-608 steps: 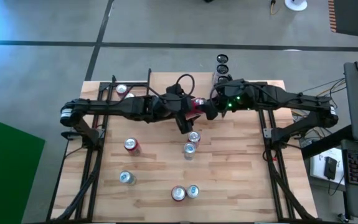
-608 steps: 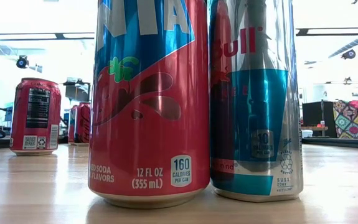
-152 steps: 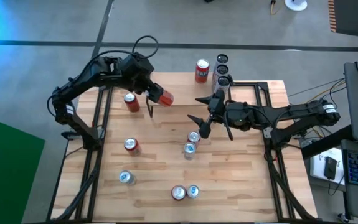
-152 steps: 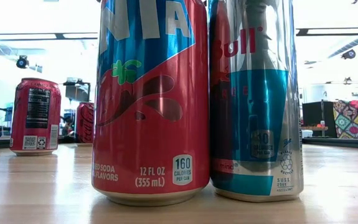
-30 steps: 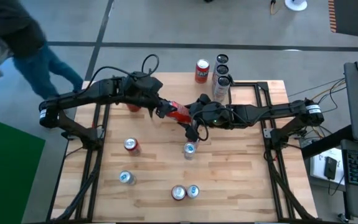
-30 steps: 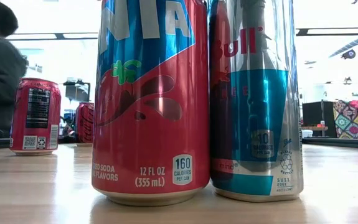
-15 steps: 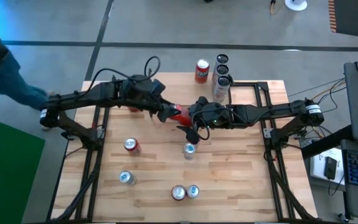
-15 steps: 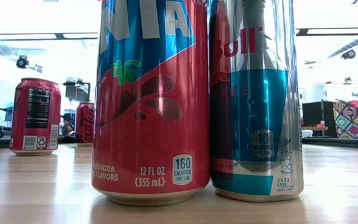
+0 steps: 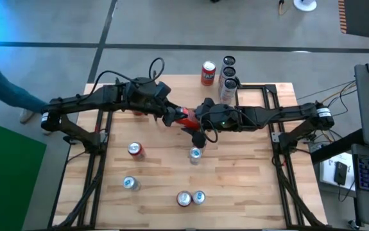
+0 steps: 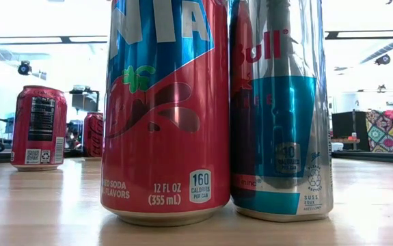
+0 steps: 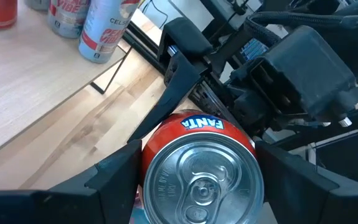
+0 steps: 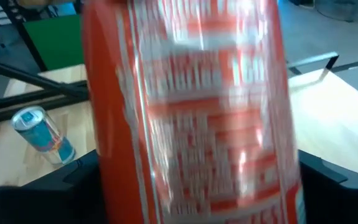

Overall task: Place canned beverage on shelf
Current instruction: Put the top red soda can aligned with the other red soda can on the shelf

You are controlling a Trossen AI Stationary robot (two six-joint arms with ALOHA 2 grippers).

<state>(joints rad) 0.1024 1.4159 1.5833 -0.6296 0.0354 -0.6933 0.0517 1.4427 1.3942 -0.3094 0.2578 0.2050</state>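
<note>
Fingers [image 11: 98, 180] of the left gripper [image 11: 198, 186] stand either side of a red Fanta can [image 11: 198, 165] and grasp it, lid end toward the wrist camera. In the high view this can lies tilted above the middle of the wooden slatted table [image 9: 248, 186], slightly above the frame's centre. The right gripper [image 12: 191, 180] meets it from the right, its dark fingers flanking the same can. Whether they press on it or only bracket it cannot be told.

Outward from the pair in the high view:
- A silver-topped can [image 9: 196, 154] stands just below the grippers.
- A red can [image 9: 135, 150] stands toward the left, with another silver-topped can [image 9: 130, 183] below it.
- A red-rimmed can [image 9: 183, 199] and a small silver can [image 9: 198, 196] stand side by side near the bottom edge.
- At the table's top edge stand an upright red can [image 9: 208, 72] and three slim cans [image 9: 228, 61] [image 9: 229, 85]. What they rest on is a wooden surface.
- At the far left of the frame, a person's leg [image 9: 4, 90] crosses the floor.

In the low view the Fanta can [image 10: 165, 109] and Red Bull can [image 10: 281, 109] fill the centre, touching. Behind them on the left stand another red can [image 10: 40, 126] and a Coca-Cola can [image 10: 93, 134].
</note>
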